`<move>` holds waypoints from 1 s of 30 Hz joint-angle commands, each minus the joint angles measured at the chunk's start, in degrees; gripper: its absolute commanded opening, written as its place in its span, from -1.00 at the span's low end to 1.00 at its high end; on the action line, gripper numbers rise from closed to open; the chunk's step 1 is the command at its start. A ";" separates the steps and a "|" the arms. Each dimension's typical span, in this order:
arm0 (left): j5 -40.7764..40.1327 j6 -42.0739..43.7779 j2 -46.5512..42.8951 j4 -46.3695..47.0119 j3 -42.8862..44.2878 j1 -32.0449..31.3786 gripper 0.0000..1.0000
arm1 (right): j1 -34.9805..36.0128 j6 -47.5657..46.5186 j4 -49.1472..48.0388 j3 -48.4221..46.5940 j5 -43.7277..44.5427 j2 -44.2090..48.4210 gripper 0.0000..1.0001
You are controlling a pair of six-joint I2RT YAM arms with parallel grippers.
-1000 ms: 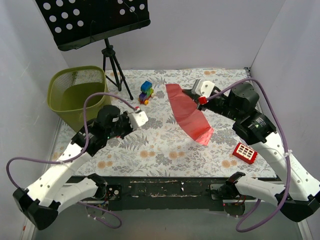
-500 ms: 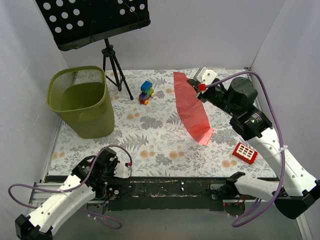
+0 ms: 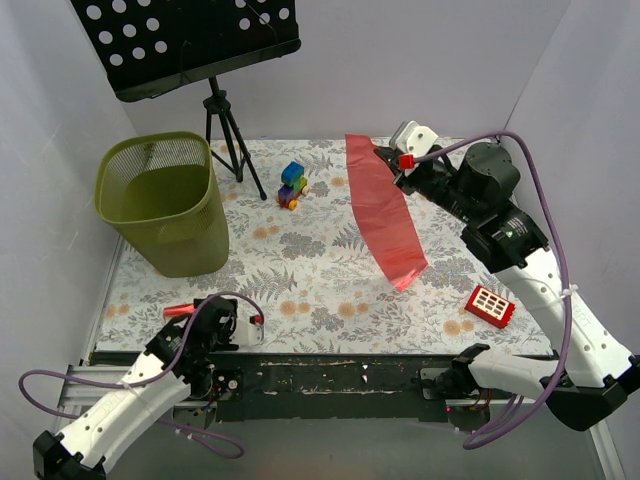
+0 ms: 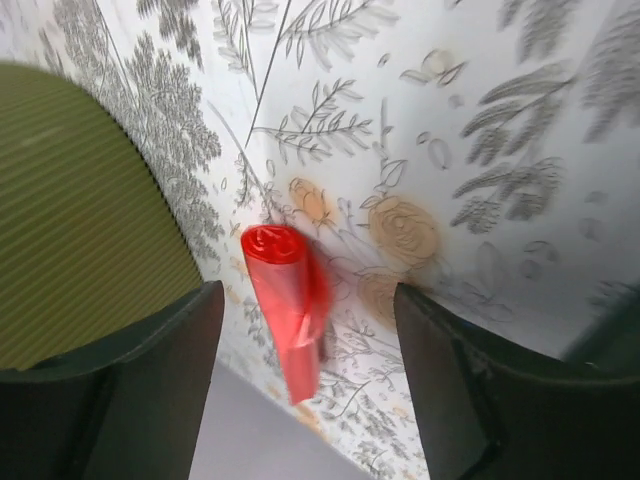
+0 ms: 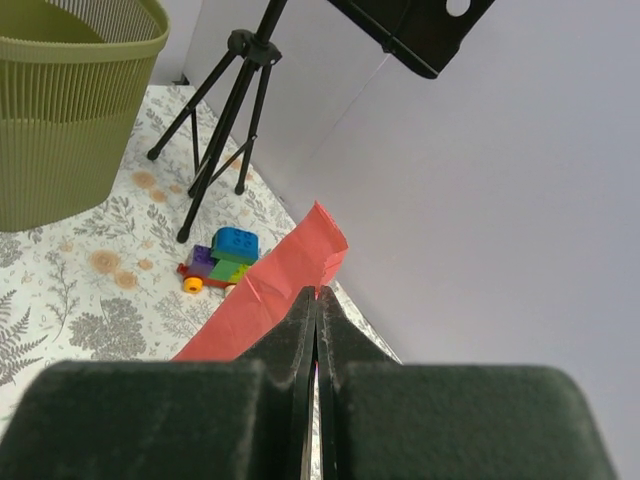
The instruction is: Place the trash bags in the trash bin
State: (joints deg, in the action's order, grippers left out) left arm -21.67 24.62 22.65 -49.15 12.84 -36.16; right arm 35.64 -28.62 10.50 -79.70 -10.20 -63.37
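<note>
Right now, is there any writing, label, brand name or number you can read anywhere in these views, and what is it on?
No readable text in any view.
trash bag: plain red film, no print.
trash bin: bare green mesh, no label showing.
red block: white squares only, no letters.
music stand: round holes, no markings.
toy train: too small to tell if anything is printed.

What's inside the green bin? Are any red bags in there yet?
Inside the green bin only its own green floor shows, nothing red. Its near wall hides a little. One red bag hangs from the right pincer; a rolled bag lies on the table.
</note>
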 commanded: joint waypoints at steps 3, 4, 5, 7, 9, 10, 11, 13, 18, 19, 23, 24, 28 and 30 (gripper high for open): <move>17.53 -4.49 0.11 -10.89 15.08 -1.01 0.64 | -0.39 0.15 0.84 -7.13 0.44 -0.96 -0.97; 18.93 -2.93 0.28 -12.19 16.94 -1.45 0.65 | -0.39 -0.29 0.84 -7.57 0.27 -0.96 -0.97; 19.64 -1.87 0.37 -12.12 18.43 -2.24 0.66 | -0.39 -0.64 0.84 -8.27 0.09 -0.87 -0.97; 26.63 -2.03 1.68 -9.75 23.34 -3.03 0.77 | -0.39 -1.26 -0.13 -10.29 0.35 -1.05 -0.97; 34.21 -4.39 5.54 -5.81 28.01 -3.39 0.90 | -0.39 -1.26 -1.44 -13.18 2.01 -2.19 -0.97; 37.63 -7.19 8.60 -2.65 30.12 -3.56 0.93 | -0.39 -1.52 -2.06 -15.37 2.89 -2.80 -0.97; 39.49 -10.61 12.46 1.73 31.79 -3.83 0.94 | -0.39 -1.96 -2.59 -16.96 3.25 -3.42 -0.97; 39.69 -18.87 21.07 10.51 35.74 -4.09 0.93 | -0.39 -2.93 -3.47 -19.78 3.43 -4.65 -0.97; 41.95 -36.90 41.21 31.08 45.33 -4.00 0.95 | -0.39 -2.93 -2.77 -27.51 2.64 -7.55 -0.97; 43.10 -39.80 43.68 35.65 45.95 -4.09 0.96 | -0.39 -3.02 -2.25 -29.27 2.55 -8.08 -0.97; 48.81 -47.46 50.46 52.88 46.49 -4.09 0.96 | -0.39 -3.72 -0.75 -33.76 2.90 -10.01 -0.97; 51.27 -48.52 51.60 55.36 46.22 -4.09 0.96 | -0.39 -3.81 -0.66 -34.29 3.08 -10.36 -0.97; 60.15 -56.67 55.38 68.09 44.03 -4.09 0.96 | -0.39 -4.34 -1.71 -34.99 3.95 -11.33 -0.97; 63.32 -61.96 58.10 72.42 44.28 -4.18 0.96 | -0.39 -3.99 -1.71 -35.87 4.48 -12.12 -0.97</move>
State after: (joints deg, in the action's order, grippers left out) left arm 30.98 -24.88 78.65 6.11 57.08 -40.14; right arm 35.57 -32.21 10.41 -112.88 -7.68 -74.11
